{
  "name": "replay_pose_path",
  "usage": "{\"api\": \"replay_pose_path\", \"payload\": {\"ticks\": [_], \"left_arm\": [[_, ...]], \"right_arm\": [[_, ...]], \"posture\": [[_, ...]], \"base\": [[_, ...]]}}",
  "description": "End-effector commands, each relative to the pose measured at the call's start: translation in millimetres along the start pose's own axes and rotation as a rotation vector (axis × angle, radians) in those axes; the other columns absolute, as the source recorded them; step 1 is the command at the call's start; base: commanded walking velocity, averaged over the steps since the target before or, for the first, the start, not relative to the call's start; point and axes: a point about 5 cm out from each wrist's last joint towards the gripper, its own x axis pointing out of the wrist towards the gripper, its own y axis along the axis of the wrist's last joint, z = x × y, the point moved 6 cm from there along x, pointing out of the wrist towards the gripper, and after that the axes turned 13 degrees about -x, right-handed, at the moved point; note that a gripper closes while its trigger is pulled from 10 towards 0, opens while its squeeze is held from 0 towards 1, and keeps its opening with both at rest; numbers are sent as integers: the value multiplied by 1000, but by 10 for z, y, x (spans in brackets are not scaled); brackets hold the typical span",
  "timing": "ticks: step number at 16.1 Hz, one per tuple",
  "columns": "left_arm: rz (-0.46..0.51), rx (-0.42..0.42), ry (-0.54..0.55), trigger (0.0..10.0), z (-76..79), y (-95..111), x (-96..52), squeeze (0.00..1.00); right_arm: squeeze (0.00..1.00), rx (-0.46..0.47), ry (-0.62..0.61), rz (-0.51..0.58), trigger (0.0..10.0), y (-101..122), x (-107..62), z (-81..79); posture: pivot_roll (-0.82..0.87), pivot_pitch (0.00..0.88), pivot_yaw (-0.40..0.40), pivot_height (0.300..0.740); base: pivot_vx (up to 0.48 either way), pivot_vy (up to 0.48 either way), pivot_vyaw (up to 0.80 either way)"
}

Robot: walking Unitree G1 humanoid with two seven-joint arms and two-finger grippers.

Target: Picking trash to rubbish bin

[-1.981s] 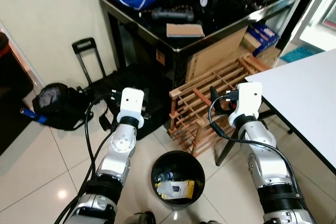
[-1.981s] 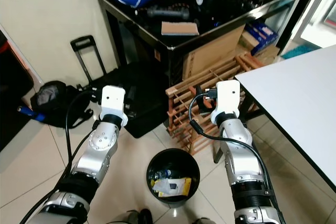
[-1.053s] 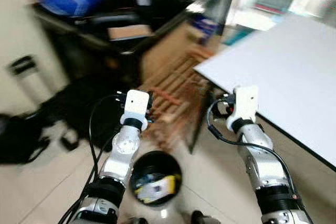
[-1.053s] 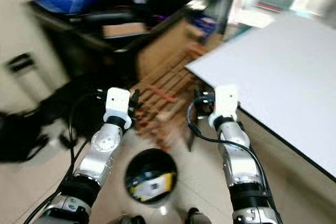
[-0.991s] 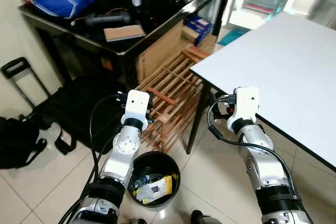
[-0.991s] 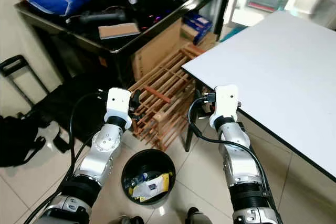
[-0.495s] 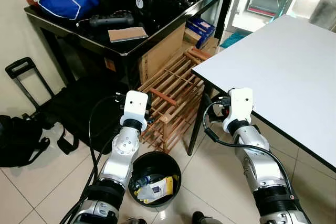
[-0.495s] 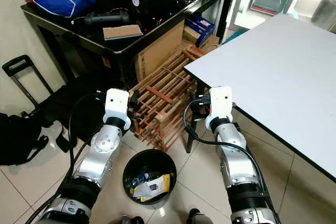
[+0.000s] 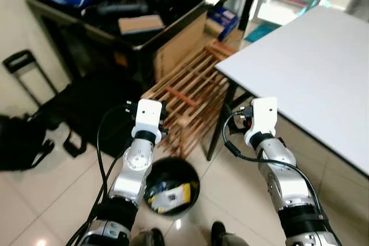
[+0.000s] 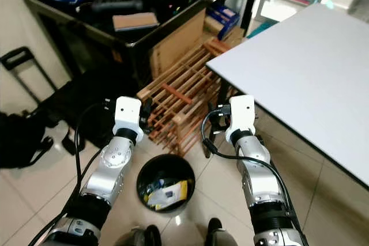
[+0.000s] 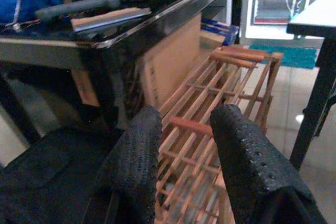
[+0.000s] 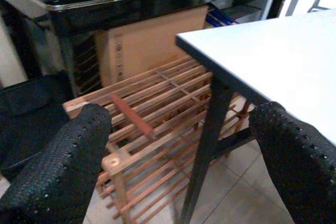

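Note:
The black round rubbish bin [image 10: 173, 158] stands on the tiled floor just before my feet, between my two arms. Inside it lies trash [image 10: 167, 191], yellow and white wrappers. My left gripper [image 11: 186, 116] is raised above and left of the bin, open with nothing between its fingers, and points at the wooden rack. At about the same height, right of the bin, my right gripper [image 12: 184, 114] is wide open and empty. It faces the white table's black leg [image 12: 205, 145].
A wooden slatted rack [image 9: 190, 93] leans on the floor behind the bin. A white table [image 9: 311, 67] is to the right and a black glossy table [image 9: 132, 21] with clutter behind. Black bags [image 9: 86, 108] lie on the floor at left.
My view has swung to the right over two seconds, bringing more of the white table in. Both arms have shifted and turned a little and both grippers stay empty.

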Motion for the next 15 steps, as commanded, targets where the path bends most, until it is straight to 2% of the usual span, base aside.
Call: {"api": "replay_pose_path", "payload": {"ticks": [1,10,15], "left_arm": [[1,-9,13,10000,-11,-1,-14,0],[1,-8,13,10000,0,2,-15,0],[-8,-32,9,10000,11,-8,-8,0]], "right_arm": [[0,4,13,-18,10000,-38,-16,-25],[0,11,17,-23,10000,-46,-26,-36],[0,15,12,-29,10000,-58,-33,-24]], "posture": [[-71,95,24,740],[-71,99,21,740],[-74,106,21,740]], "base": [[-292,0,0],[-273,0,0],[0,0,0]]}}
